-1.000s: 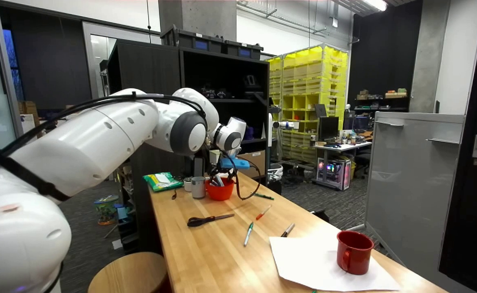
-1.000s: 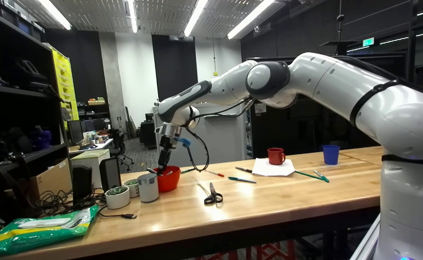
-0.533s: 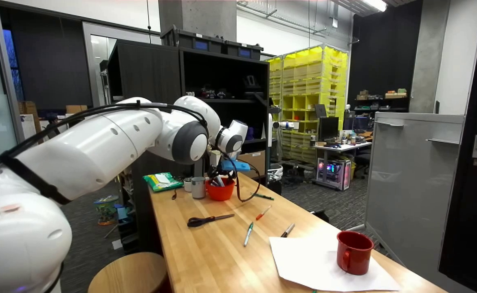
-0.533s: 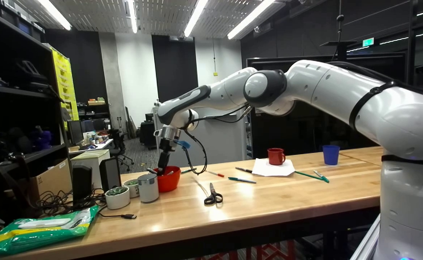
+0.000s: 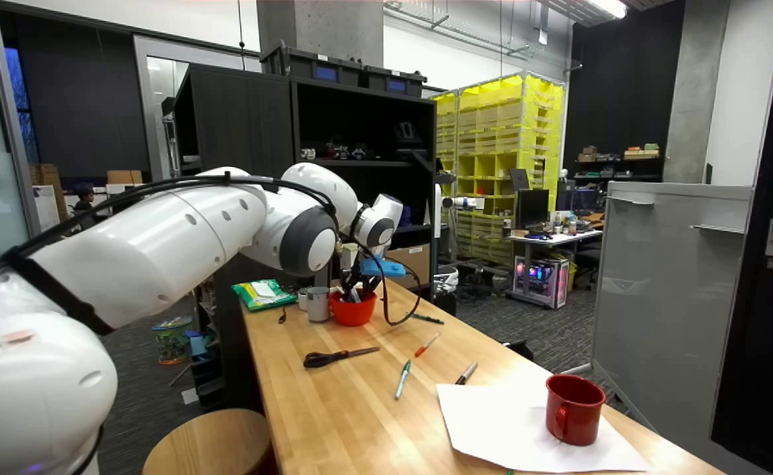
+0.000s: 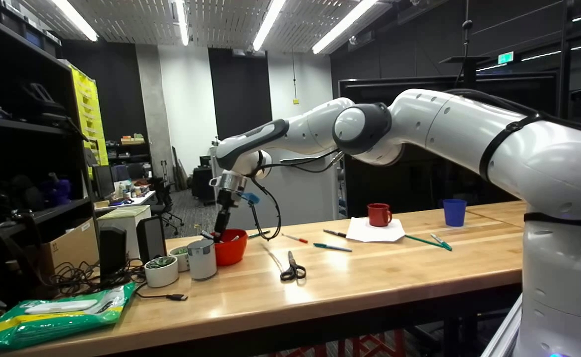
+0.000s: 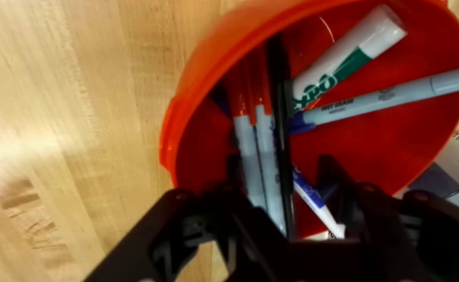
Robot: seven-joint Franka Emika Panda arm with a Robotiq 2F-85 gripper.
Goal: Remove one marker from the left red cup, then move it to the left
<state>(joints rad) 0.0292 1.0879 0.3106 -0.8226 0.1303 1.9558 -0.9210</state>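
- Red left cup [image 6: 231, 252] held the blue-and-white marker [image 7: 317, 201], unlifted.
- The gripper [image 7: 281, 164] held its jaws spread, pens [image 7: 268, 156] between.
- Grasping, removal, leftward transfer apparently remained.

The jaws reach into the wide red cup [image 6: 232, 251], beside a grey canister [image 6: 202, 261] on the table [image 6: 374, 265].

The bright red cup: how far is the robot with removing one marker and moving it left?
Done: the gripper reaches into the bright red cup. In hand: the grasp; its jaws stand apart with markers between them, none clearly held. Left: gripping one, lifting it out, moving it left; these lie inside the cup.
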